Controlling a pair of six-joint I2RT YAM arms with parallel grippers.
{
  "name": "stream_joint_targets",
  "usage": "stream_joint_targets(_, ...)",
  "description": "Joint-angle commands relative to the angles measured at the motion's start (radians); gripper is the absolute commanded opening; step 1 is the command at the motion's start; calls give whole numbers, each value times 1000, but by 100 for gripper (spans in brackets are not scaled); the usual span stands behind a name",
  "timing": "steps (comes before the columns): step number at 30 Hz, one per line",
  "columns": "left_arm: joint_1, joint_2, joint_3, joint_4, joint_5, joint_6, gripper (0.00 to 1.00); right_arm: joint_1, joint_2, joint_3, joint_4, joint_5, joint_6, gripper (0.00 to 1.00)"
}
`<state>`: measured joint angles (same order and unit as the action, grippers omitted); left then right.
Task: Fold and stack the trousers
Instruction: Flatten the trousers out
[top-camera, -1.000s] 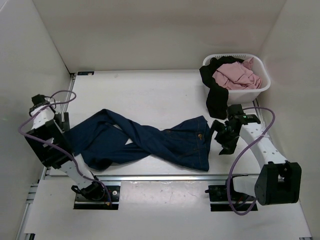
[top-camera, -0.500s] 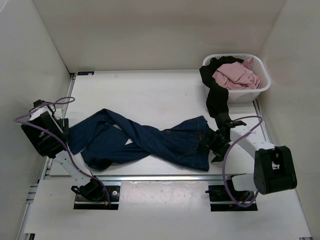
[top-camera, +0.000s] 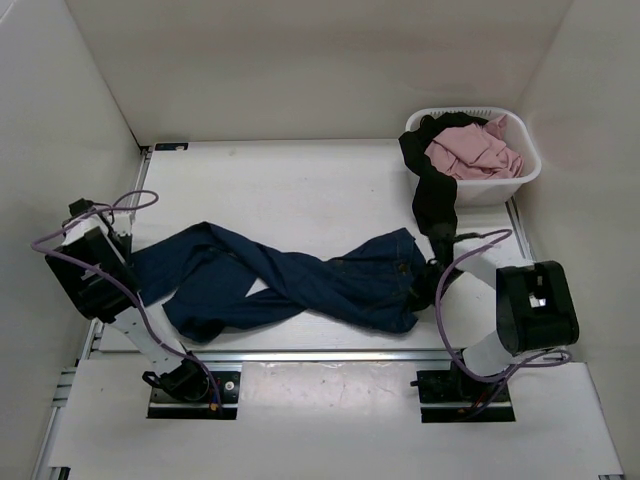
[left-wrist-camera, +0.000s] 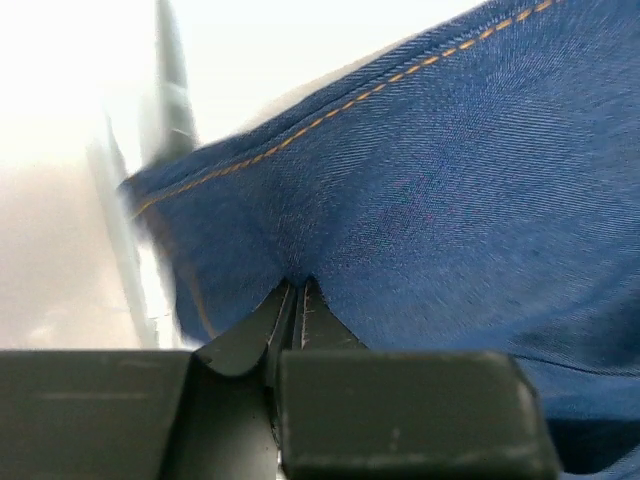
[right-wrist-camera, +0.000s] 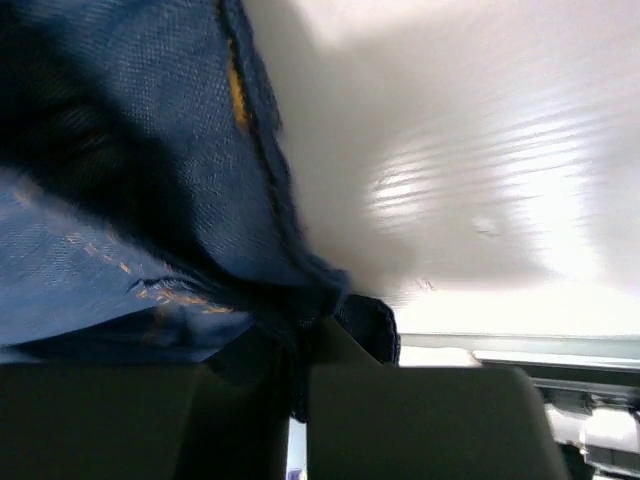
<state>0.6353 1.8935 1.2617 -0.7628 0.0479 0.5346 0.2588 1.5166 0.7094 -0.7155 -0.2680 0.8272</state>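
Three white walls (top-camera: 330, 60) enclose the white table (top-camera: 300, 185) bearing trousers (top-camera: 300, 285).

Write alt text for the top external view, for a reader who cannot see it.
Dark navy jeans lie twisted across a white table, the left tool at the leg ends and the right tool at the waistband. At back right, a white laundry basket holds a pink garment, with a black garment hanging over its rim.

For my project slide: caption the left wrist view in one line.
Left tool pinched shut on a fold of the dark denim trousers, tan stitching running diagonally above.
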Motion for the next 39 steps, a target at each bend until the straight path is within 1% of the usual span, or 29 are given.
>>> stream_joint_targets(1,-25,-105,115,-9,-16,36,14,-158,-21,192,-88,67,-124,0)
stream_joint_targets(2,-49,-123,154,-9,-26,50,14,-196,-21,278,-134,90,-191,0)
stream_joint_targets(3,-62,-154,233,-19,-40,50,14,-264,-21,464,-225,105,-226,0)
stream_joint_targets(5,-92,-174,319,-41,-61,79,14,-331,19,646,-313,92,-305,0)
stream_joint_targets(6,-92,-174,406,-50,-74,79,14,-389,42,789,-393,73,-325,0)
stream_joint_targets(9,-106,-197,534,-88,-98,105,14,-485,51,903,-485,-17,-385,0)
stream_joint_targets(10,-106,-206,535,-89,-111,120,14,-504,31,903,-521,-37,-398,0)
stream_joint_targets(12,-106,-240,521,-98,-100,149,14,-541,-4,842,-532,-51,-416,0)
stream_joint_targets(14,-106,-322,409,-107,-76,180,14,-565,-85,745,-515,-60,-416,0)
stream_joint_targets(15,-115,-389,292,-107,-56,220,14,-575,-142,628,-501,-60,-401,0)
stream_joint_targets(16,-115,-425,222,-107,-56,243,19,-584,-168,564,-465,-60,-392,0)
stream_joint_targets(17,-115,-459,153,-107,-40,263,26,-602,-192,503,-441,-79,-382,0)
stream_joint_targets(18,-115,-488,86,-107,-31,292,38,-602,-231,446,-420,-88,-363,0)
stream_joint_targets(19,-115,-540,-44,-107,-31,303,41,-613,-246,350,-383,-99,-362,2)
stream_joint_targets(20,-115,-565,-106,-116,-31,312,43,-622,-259,311,-366,-99,-350,14)
stream_joint_targets(21,-115,-585,-163,-131,-45,323,46,-622,-268,279,-366,-88,-350,18)
stream_joint_targets(22,-115,-617,-256,-157,-54,352,57,-633,-280,253,-351,-73,-350,23)
stream_joint_targets(23,-115,-628,-296,-186,-54,373,73,-648,-280,208,-339,-42,-350,31)
stream_joint_targets(24,-115,-639,-329,-251,-54,398,77,-648,-291,188,-338,-31,-350,56)
stream_joint_targets(26,-115,-669,-370,-294,-63,458,80,-658,-300,164,-322,-11,-341,69)
stream_joint_targets(27,-103,-669,-361,-309,-54,468,80,-658,-300,163,-311,18,-341,80)
stream_joint_targets(28,-103,-680,-337,-320,-31,469,82,-658,-300,163,-311,30,-332,83)
stream_joint_targets(29,-103,-680,-265,-320,-17,452,82,-658,-300,163,-311,51,-332,86)
stream_joint_targets(31,-103,-650,-182,-320,6,373,87,-658,-300,176,-311,107,-332,89)
stream_joint_targets(32,-103,-604,-144,-275,6,336,87,-658,-300,191,-311,156,-332,89)
stream_joint_targets(34,-103,-538,-46,-231,-17,263,88,-658,-300,200,-329,188,-323,91)
stream_joint_targets(35,-103,-498,-12,-219,-38,190,88,-658,-312,200,-329,200,-312,91)
stream_joint_targets(36,-103,-409,57,-219,-39,158,88,-658,-325,200,-340,213,-312,91)
stream_joint_targets(39,-103,-263,129,-198,-95,48,88,-658,-358,200,-374,259,-278,92)
